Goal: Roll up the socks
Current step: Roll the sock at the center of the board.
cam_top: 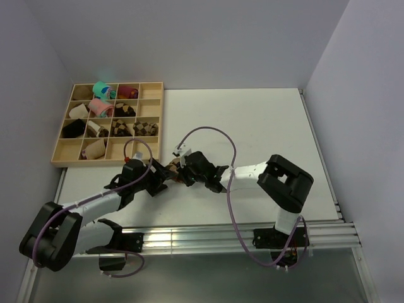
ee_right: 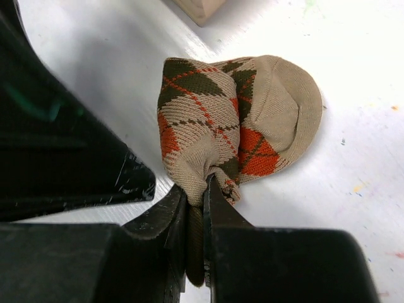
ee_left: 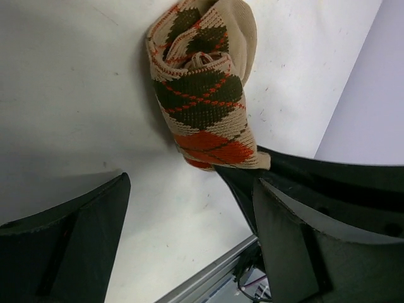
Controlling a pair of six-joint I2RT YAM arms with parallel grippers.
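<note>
The socks [cam_top: 172,168] are a bunched tan bundle with dark brown and orange-red diamonds, lying on the white table between my two grippers. In the right wrist view my right gripper [ee_right: 205,192] is shut on a fold at the near end of the socks [ee_right: 221,120]. In the left wrist view the socks [ee_left: 202,95] lie ahead of my left gripper [ee_left: 189,246], which is open and empty, with its fingers [ee_left: 69,246] wide apart and short of the bundle. From above, the left gripper [cam_top: 159,179] is just left of the socks and the right gripper [cam_top: 184,174] just right of them.
A wooden compartment tray [cam_top: 104,162] stands at the back left, holding several rolled socks in pink, teal, maroon and brown-and-cream. Its corner [ee_right: 199,9] shows just beyond the socks. The table's metal front rail [cam_top: 240,230] runs along the near edge.
</note>
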